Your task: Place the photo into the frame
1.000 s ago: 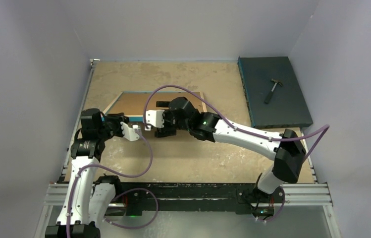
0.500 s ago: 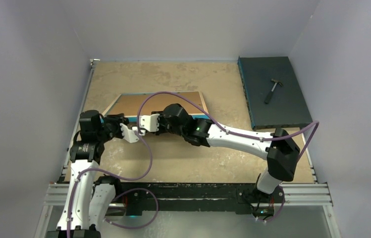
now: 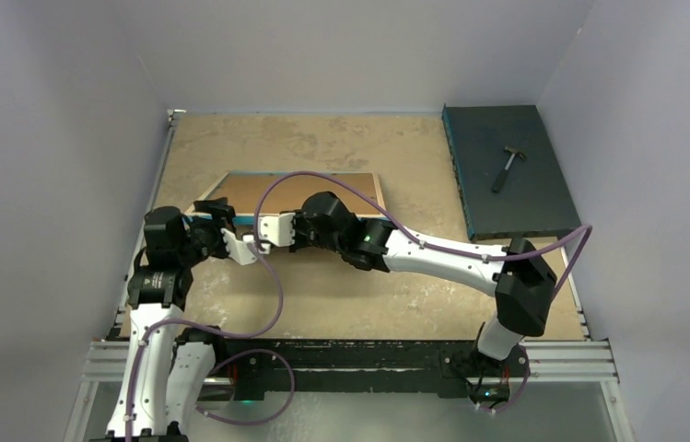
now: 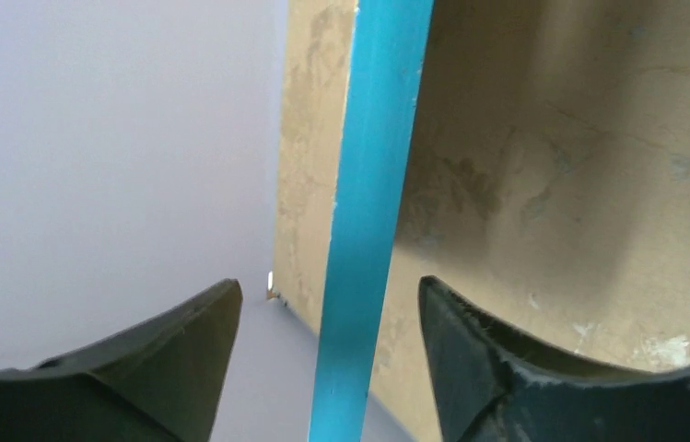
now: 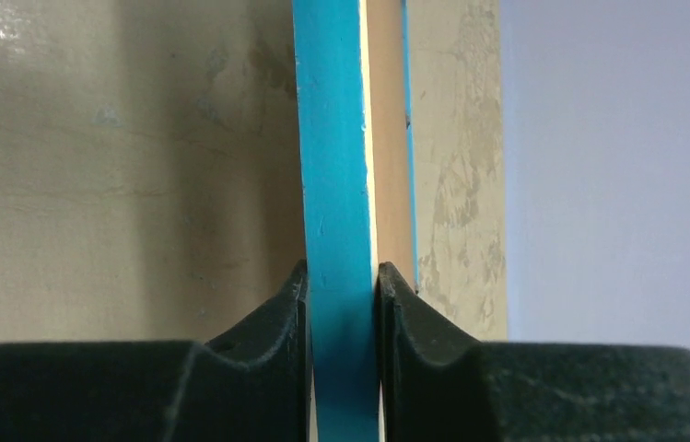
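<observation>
The frame (image 3: 241, 219) rests tilted on the table, its blue near edge raised and a brown backing board (image 3: 295, 191) facing up. My right gripper (image 3: 267, 230) is shut on that blue edge (image 5: 332, 184), with both pads tight against it (image 5: 341, 276). My left gripper (image 3: 226, 226) is open. Its fingers (image 4: 203, 331) stand apart on either side of the same blue edge (image 4: 368, 230) without touching it (image 4: 327, 313). The photo is out of view.
A dark teal slab (image 3: 525, 207) with a small hammer (image 3: 507, 168) on it lies at the back right. Grey walls close in the table (image 3: 341, 295) on the left, back and right. Purple cables loop over both arms.
My right gripper shut on the near edge of the frame. My left gripper opened and let go of that edge.
</observation>
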